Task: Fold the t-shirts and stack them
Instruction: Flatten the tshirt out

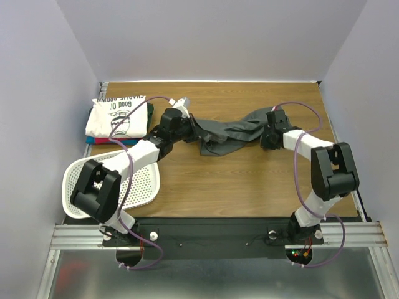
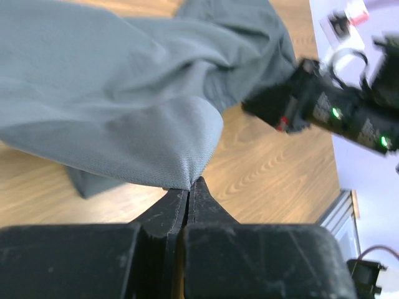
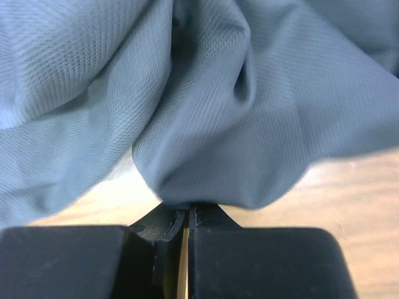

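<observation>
At far left I see the white printed tee (image 1: 117,117) topping the folded stack (image 1: 103,141), behind the basket (image 1: 142,182). My left gripper (image 2: 189,190) is clenched on one end of the charcoal-grey t-shirt (image 1: 227,134), which is bunched at centre. My right gripper (image 3: 187,213) pinches its other end.

Basket (image 1: 142,184) and shirt stack (image 1: 115,118) block the left; tabletop (image 1: 237,180) nearer is open.

On my overhead view, the only lettering I can read is on the folded white cotton t-shirt with a dark printed graphic (image 1: 116,117). It says "Good Ol'", with a second line that looks like "Charlie Brown". Both lines appear upside down to me.
</observation>
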Controlling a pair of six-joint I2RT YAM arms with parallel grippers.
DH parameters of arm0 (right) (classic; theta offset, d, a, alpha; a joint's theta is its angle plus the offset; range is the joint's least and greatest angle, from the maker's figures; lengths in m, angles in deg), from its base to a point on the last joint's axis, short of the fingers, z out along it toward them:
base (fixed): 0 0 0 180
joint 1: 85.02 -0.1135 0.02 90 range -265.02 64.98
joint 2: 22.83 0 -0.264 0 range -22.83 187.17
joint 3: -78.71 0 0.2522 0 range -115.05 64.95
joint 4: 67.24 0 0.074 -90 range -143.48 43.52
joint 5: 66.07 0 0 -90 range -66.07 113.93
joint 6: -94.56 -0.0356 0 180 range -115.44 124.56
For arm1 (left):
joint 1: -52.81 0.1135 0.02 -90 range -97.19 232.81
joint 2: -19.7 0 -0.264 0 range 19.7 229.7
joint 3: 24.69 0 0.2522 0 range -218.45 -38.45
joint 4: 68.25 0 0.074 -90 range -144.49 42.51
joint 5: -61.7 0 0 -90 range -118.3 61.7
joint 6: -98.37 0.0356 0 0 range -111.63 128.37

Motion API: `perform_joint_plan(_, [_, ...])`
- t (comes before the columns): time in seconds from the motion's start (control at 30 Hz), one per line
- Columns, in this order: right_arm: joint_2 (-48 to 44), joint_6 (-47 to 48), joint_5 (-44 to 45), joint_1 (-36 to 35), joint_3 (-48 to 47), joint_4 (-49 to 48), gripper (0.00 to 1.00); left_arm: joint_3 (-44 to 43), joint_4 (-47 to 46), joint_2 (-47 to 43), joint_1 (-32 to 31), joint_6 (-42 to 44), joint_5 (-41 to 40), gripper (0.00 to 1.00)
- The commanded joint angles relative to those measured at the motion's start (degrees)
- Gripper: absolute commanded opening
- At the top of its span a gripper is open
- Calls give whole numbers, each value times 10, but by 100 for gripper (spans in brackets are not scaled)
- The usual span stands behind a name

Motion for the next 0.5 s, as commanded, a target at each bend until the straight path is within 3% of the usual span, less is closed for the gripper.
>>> perform_joint_plan(0.0, [-84,17,36,-5,-8,-10,0,7,-12,-47,51,4,36,3])
perform_joint_plan(0.2, [-193,53,98,-4,-65,66,0,-40,21,-90,132,28,61,3])
perform_joint_plan(0.47, [-228,96,205,-4,-157,129,0,-100,77,-120,205,57,83,3])
